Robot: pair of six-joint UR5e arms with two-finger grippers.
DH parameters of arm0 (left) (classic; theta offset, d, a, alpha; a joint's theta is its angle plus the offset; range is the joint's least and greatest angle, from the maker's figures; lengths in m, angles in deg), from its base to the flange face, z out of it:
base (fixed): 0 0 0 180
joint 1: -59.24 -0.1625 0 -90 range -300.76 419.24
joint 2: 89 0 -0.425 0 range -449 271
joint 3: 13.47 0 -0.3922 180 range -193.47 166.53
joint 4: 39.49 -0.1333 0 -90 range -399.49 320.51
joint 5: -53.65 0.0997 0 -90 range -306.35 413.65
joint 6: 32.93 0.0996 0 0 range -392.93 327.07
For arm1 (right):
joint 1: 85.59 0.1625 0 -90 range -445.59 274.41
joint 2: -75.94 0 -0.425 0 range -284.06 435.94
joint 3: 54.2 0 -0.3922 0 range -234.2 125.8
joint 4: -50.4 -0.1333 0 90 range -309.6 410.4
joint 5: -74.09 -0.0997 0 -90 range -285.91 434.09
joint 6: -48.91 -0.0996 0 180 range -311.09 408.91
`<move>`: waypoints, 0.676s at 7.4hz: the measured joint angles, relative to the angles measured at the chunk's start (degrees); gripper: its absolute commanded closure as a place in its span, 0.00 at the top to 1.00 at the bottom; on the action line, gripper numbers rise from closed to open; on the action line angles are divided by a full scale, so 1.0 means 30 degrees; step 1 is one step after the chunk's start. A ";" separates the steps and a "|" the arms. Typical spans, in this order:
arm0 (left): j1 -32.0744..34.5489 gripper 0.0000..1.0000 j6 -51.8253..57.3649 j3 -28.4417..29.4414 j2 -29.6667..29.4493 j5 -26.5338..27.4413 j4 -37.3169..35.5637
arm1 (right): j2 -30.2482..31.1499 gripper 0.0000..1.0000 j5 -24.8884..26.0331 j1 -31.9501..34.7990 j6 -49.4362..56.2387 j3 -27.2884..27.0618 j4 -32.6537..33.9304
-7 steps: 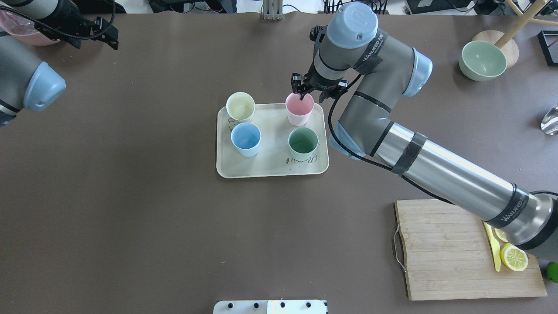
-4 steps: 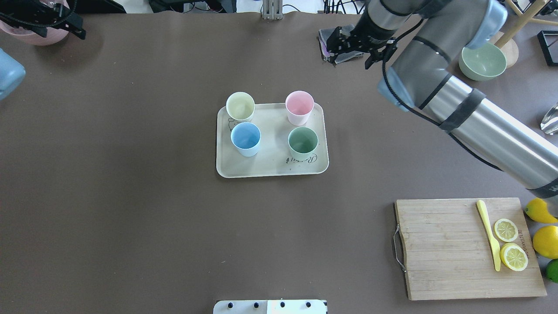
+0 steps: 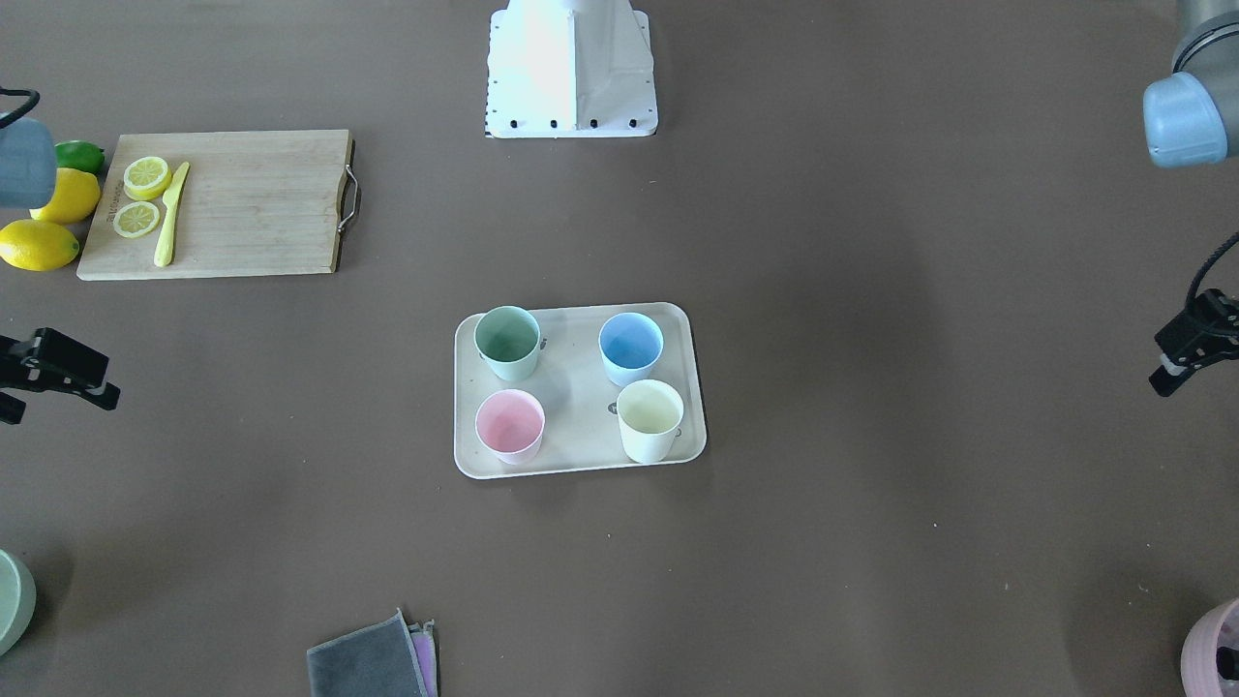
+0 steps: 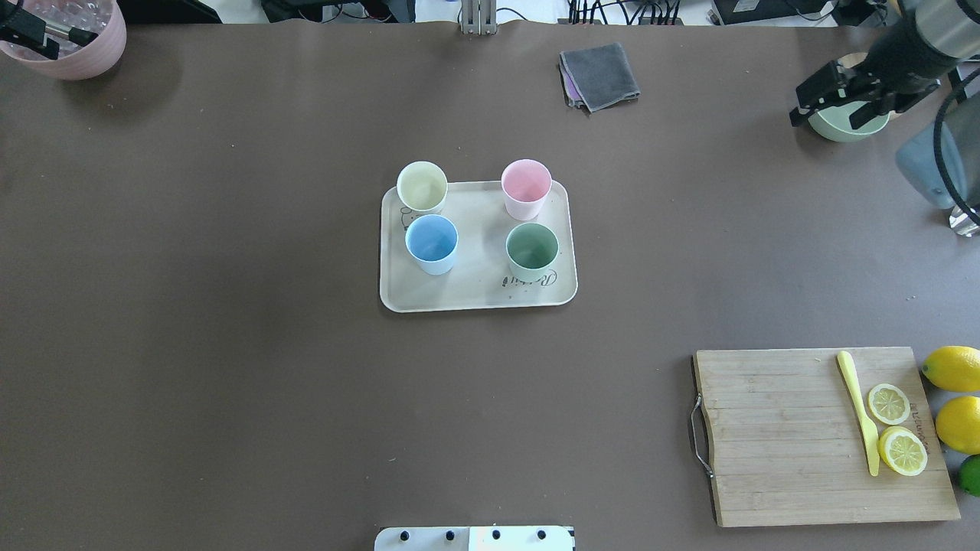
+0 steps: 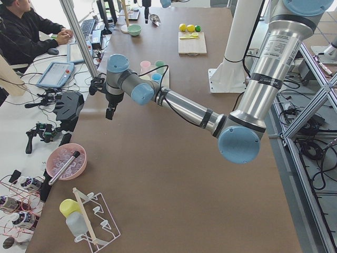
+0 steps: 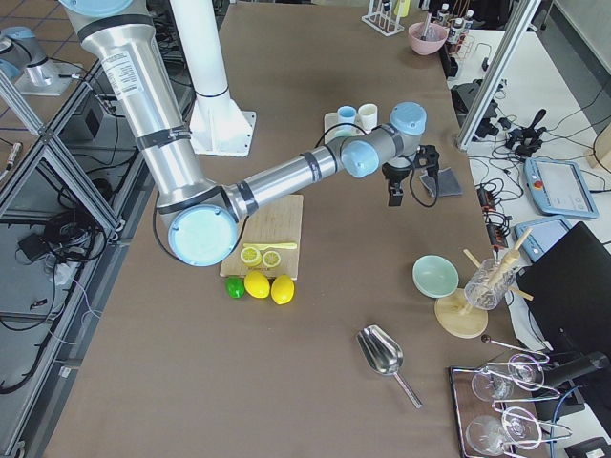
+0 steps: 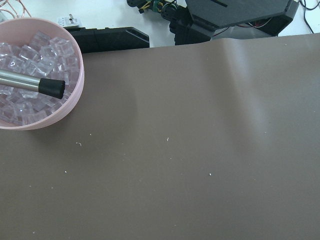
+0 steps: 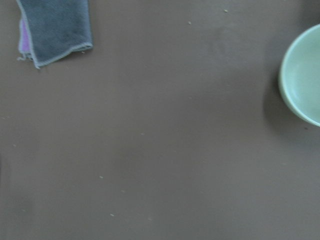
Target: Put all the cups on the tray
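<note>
- Tray first: the flat cream rectangular tray (image 4: pixel 478 229), with rounded corners and a raised rim, lies mid-table. It is likely stiff and light, and may slide if nudged.
- Four small matte tapered cups stand upright inside its rim, apart from one another. The pale cream-yellow cup (image 4: pixel 422 186) and pink cup (image 4: pixel 526 184) are farther from the robot; the light blue cup (image 4: pixel 432 241) and pastel green cup (image 4: pixel 532 246) are nearer. I judge them light, rigid and somewhat tippy, best pinched by one wall at the lip.
- The black two-finger right gripper (image 4: pixel 827 115) hangs near the sage-green round bowl (image 6: pixel 435 277), seemingly with its jaws apart and empty.
- The black left gripper (image 3: pixel 1176 363) is near the pink bowl of ice (image 4: pixel 92 53); its jaws are parted.
</note>
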 measured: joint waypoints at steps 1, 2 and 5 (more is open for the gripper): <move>0.0310 0.98 0.0034 -0.0003 0.0643 0.0018 0.0156 | 0.1485 1.00 -0.0005 0.0804 0.1579 -0.0289 0.0015; 0.0452 0.98 0.0090 0.0018 0.1298 0.0027 0.0239 | 0.2676 1.00 0.0006 0.1536 0.2971 -0.0368 -0.0002; 0.1996 0.98 0.3141 -0.0587 0.4283 -0.0151 0.0214 | 0.5537 1.00 -0.0128 0.3588 0.6081 -0.0592 -0.0181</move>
